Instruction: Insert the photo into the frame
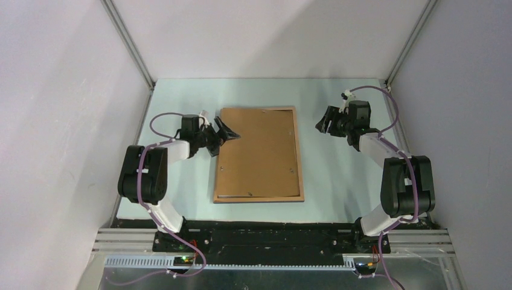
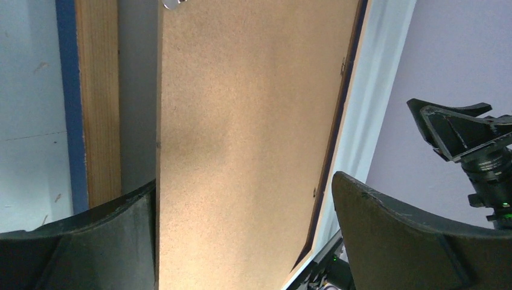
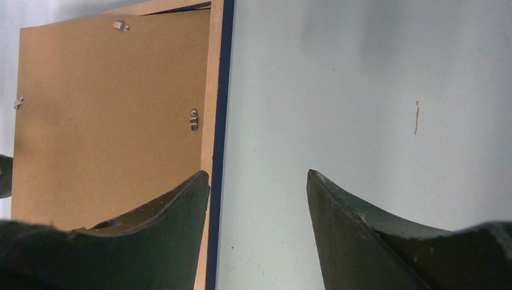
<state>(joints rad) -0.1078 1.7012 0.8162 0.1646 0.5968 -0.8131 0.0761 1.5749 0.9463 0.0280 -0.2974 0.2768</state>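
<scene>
Top external view, frame with backing board in it, left gripper spread wide and right gripper part open, both empty.

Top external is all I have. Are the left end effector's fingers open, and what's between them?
Observer: Open. The left wrist view shows the backing board between the fingers of the left end effector.
Operator: And the right one?
Observer: The right end effector is open too, over bare table, beside the blue-edged rail of the frame.
Operator: Board clipped in?
Observer: Cannot tell. The right wrist view shows a metal clip at the board's edge by that rail.
</scene>
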